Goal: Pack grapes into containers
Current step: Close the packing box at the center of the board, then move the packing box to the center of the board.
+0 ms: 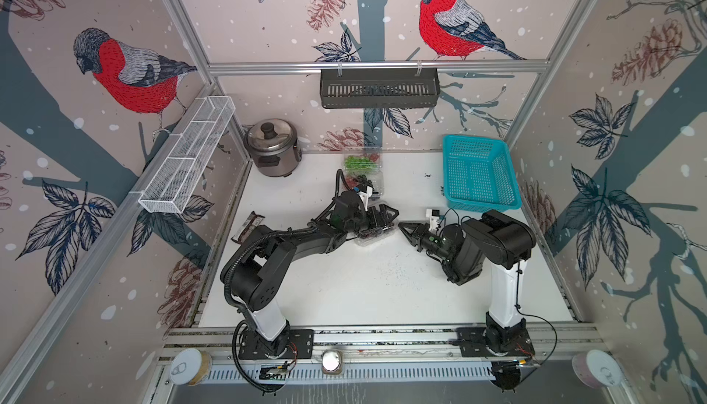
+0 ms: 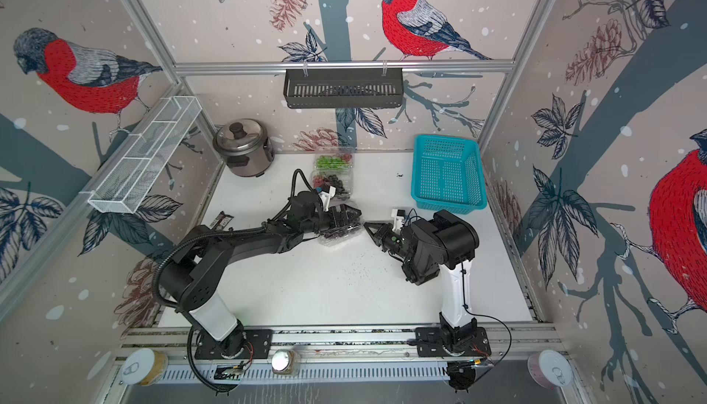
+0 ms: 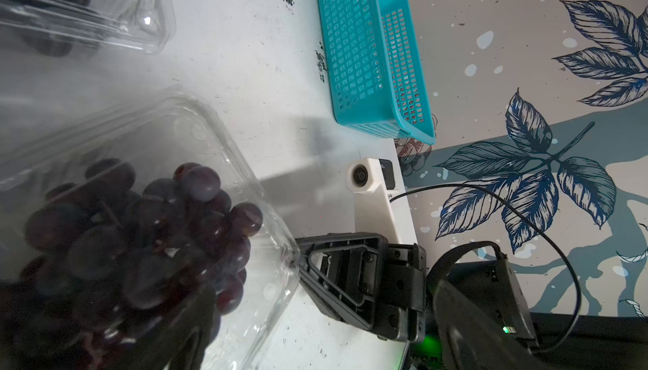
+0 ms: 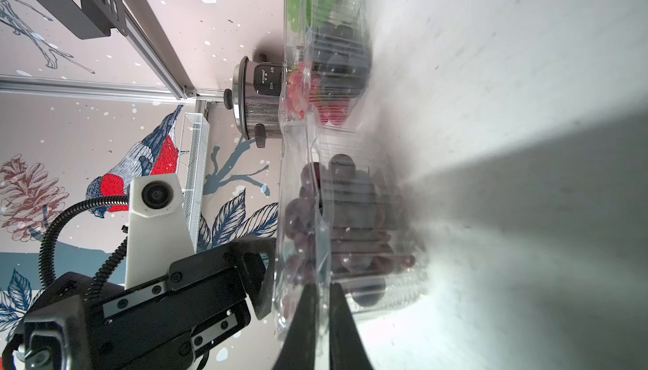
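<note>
Right wrist: container (image 4: 410, 291) rim between closed right fingers (image 4: 303, 326); grapes (image 4: 350, 203) beyond.

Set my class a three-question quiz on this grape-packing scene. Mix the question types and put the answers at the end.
1. True or false: a bunch of green grapes lies in the turquoise basket.
2. Multiple choice: the right gripper is shut on the rim of a clear container. What colour are the grapes inside it? A green; B dark purple; C yellow.
3. Short answer: name the lidded steel appliance in view.

Key: 1 false; 2 B; 3 the rice cooker.
</note>
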